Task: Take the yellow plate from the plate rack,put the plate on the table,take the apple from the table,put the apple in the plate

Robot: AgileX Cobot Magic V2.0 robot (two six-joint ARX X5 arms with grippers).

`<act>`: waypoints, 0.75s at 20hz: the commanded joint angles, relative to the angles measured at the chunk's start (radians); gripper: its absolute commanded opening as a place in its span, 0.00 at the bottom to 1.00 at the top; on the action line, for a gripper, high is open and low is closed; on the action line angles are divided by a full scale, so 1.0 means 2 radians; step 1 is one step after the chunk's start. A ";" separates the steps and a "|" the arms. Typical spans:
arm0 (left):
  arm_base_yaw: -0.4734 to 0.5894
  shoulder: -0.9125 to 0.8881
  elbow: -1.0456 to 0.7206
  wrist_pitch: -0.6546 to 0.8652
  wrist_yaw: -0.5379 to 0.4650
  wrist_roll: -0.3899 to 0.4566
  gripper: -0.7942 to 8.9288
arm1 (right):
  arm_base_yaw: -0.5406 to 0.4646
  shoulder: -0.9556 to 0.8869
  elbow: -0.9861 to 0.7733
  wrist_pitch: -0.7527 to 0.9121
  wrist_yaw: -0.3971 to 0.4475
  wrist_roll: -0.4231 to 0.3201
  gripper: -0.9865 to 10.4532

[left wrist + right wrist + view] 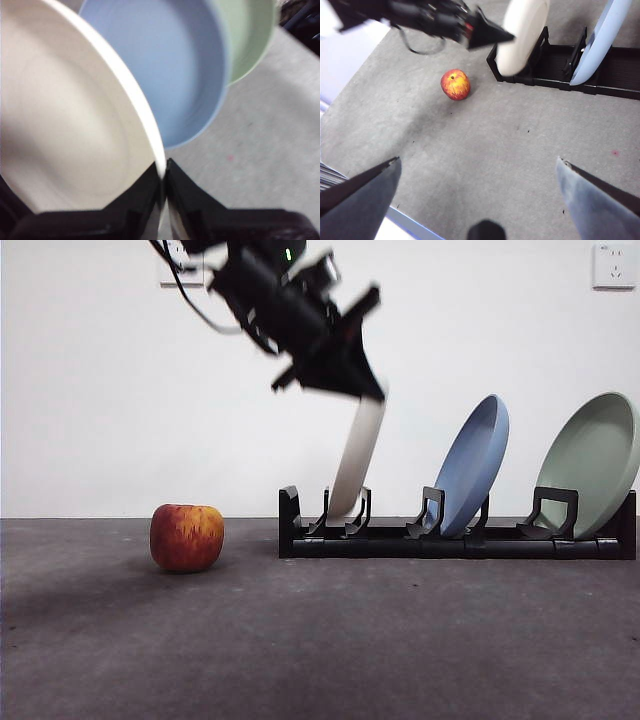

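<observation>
Left gripper [372, 392] is pinching the yellow plate's [356, 458] upper rim, jaws clamped; plate is sitting in the plate rack [455, 538]. Lift straight along the prongs, avoiding the blue plate [473, 463]. Right gripper [480, 170] is waiting, jaws apart.

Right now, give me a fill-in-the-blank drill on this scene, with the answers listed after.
1. The left gripper is shut on the rim of the ____ plate.
2. That plate's lower edge sits in a slot of the black ____.
3. The plate next along the rack, beside the yellow one, is ____; the pale green plate comes after.
4. The ____ rests on the table, apart from the rack, while the right gripper hangs open.

Answers: yellow; plate rack; blue; apple
</observation>
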 commanded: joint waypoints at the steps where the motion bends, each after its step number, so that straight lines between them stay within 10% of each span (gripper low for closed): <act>1: -0.001 -0.041 0.002 0.004 0.002 0.003 0.07 | 0.001 -0.001 0.002 0.002 -0.002 -0.006 0.74; 7: -0.009 -0.159 0.002 -0.115 -0.015 0.066 0.07 | 0.001 -0.001 0.002 0.003 -0.002 -0.006 0.74; 11: -0.067 -0.230 0.002 -0.277 -0.155 0.188 0.07 | 0.001 -0.001 0.002 0.005 -0.016 -0.007 0.74; 15: -0.164 -0.235 -0.002 -0.397 -0.265 0.198 0.08 | 0.001 -0.001 0.002 0.017 -0.027 -0.007 0.74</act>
